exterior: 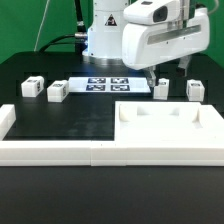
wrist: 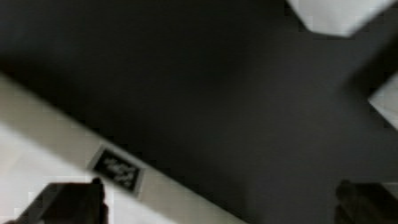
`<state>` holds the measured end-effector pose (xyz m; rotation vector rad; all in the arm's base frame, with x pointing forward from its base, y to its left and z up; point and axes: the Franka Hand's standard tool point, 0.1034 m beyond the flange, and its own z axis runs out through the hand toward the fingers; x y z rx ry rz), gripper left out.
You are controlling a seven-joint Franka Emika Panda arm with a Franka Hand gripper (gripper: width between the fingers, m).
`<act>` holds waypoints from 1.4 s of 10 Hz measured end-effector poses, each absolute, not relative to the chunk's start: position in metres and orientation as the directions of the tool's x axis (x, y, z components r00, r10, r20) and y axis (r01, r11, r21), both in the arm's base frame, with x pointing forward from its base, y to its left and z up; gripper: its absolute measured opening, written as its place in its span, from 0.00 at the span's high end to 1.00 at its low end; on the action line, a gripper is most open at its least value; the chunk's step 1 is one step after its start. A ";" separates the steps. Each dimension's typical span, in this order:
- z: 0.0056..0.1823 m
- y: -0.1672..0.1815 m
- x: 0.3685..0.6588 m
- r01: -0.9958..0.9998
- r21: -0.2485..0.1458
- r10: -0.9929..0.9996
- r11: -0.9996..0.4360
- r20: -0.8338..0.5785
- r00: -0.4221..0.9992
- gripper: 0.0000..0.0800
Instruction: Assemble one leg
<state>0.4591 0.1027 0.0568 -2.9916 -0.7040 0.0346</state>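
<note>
**Exterior view.** The Panda arm [exterior: 108, 30] is shown at the upper centre of the frame, and the tool [exterior: 167, 72] is held at the upper right, low over the black counter [exterior: 70, 118]. The leg [exterior: 161, 88], a small white block with a tag on its face, is seen upright on the counter right of centre, directly beneath the tool. Whether it is touched cannot be told. A second block [exterior: 195, 91] is placed near it toward the exterior view's right. A third block [exterior: 57, 92] and a fourth block [exterior: 32, 87] are set at the exterior view's left. The marker board [exterior: 107, 84] lies between the two pairs. A large white panel [exterior: 165, 128] with corner recesses is shown at the lower right.

**Wrist view.** The tool is released: its fingertips [wrist: 71, 205] are spread wide, with dark counter and part of a white surface between them. A white tagged surface [wrist: 118, 168] is seen beside one fingertip, and its identity cannot be told.
</note>
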 end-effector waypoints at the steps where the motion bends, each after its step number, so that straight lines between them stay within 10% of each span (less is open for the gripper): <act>1: 0.055 0.112 0.455 0.363 -0.073 0.365 -0.929 -0.012 0.931 0.19; 7: 0.051 0.139 0.446 -0.167 -0.099 -0.162 -0.981 -0.050 0.985 0.19; 14: 0.040 0.175 0.405 -0.114 -0.079 -0.100 -0.990 -0.156 0.983 0.19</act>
